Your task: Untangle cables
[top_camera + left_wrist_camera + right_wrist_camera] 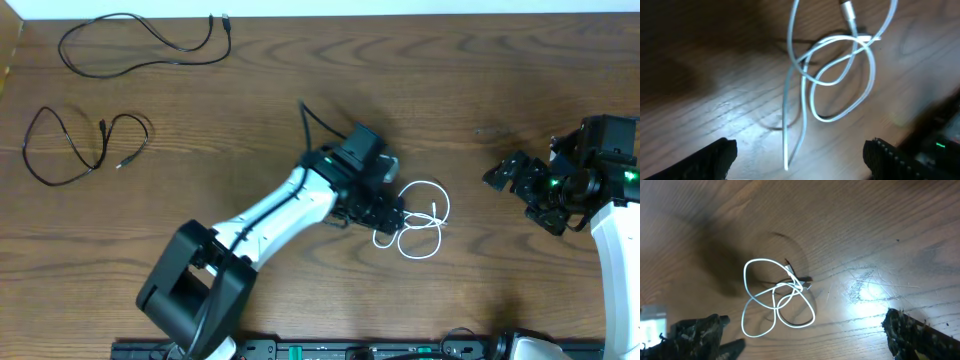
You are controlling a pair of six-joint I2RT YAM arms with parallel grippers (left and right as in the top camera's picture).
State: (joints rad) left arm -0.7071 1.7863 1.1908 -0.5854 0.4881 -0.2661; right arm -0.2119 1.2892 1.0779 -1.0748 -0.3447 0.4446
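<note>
White cable [804,67] lies loose on the wooden table [715,60]. Its nearest part is two strands running side by side that end right between the fingertips of the left gripper [800,157]. Those jaws stand wide apart and grip nothing, and neither finger touches the strands. Just ahead of the jaws the strands cross and open into several overlapping loops, and beyond the loops, farthest from the fingertips, lies a pale plug [848,11]. The right gripper [805,330] likewise has its jaws spread wide and empty. The same cable lies ahead of them, nearer the finger on the left of that view than the other, and touches neither. Its loops cross at several points. From overhead, the cable lies between the two grippers, close in front of the left jaws and well apart from the right ones. Far behind the left jaws, past the arm's elbow, a black cable [100,158] lies spread in an open curl. Farther still, near the table's edge, a second black cable [165,41] lies in a long loop. The two black cables lie apart from each other and from the white one.
</note>
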